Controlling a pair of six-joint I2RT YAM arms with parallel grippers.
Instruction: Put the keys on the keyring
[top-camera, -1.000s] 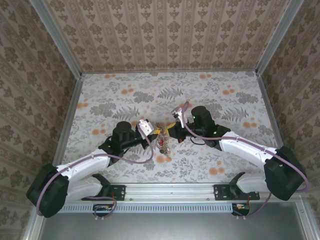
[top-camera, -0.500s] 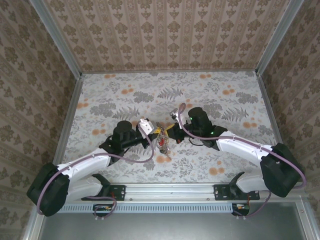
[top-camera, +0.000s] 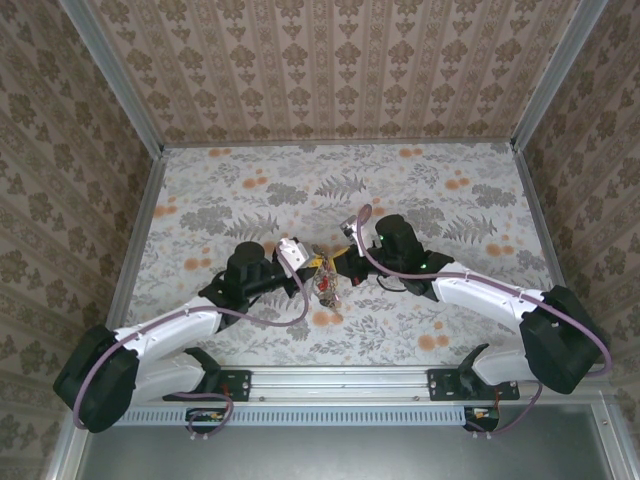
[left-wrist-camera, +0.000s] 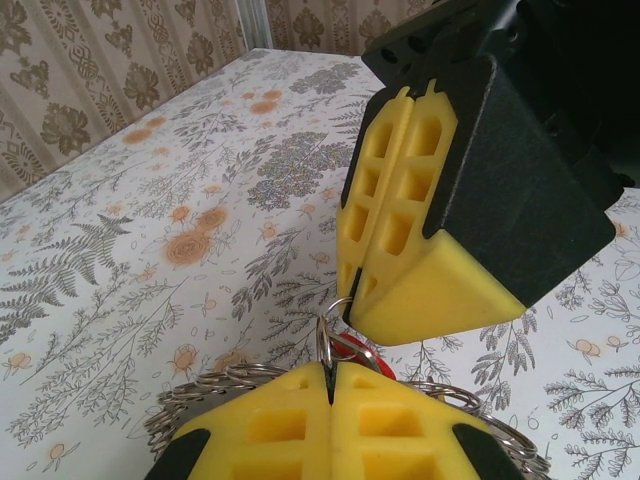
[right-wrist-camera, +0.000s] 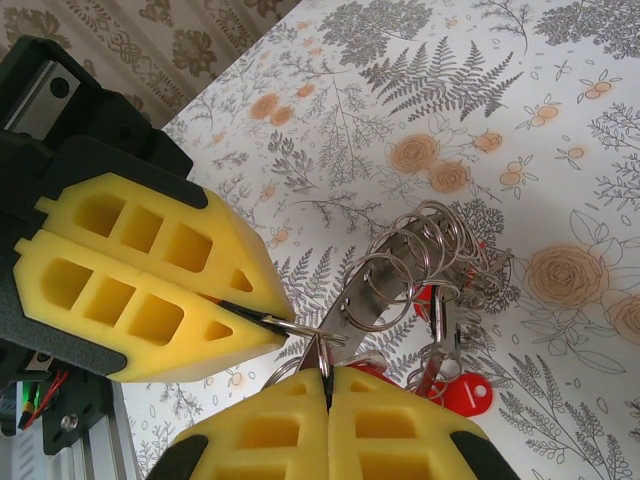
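My two grippers meet tip to tip above the table's middle, left gripper (top-camera: 311, 266) and right gripper (top-camera: 338, 262). The left gripper (left-wrist-camera: 330, 374) is shut on a thin grey ring standing edge-on, which I take for the keyring (left-wrist-camera: 329, 345). The right gripper (right-wrist-camera: 325, 384) is shut on a second thin ring (right-wrist-camera: 322, 362) linked through it, with a red key head (right-wrist-camera: 385, 377) just behind. In the right wrist view the left gripper (right-wrist-camera: 266, 318) pinches its ring flat. A bunch of keys (right-wrist-camera: 440, 300) with red tags (right-wrist-camera: 462, 392) and coiled rings hangs below.
The flower-patterned table top (top-camera: 430, 200) is walled by patterned panels on three sides. A flat metal strip (right-wrist-camera: 372, 292) carries several wire loops in the bunch. Both arms' bases stand on the rail (top-camera: 340, 380) at the near edge.
The right arm has shifted slightly left, its gripper still shut at the left gripper's tips. The left arm and the hanging bunch stay where they were.
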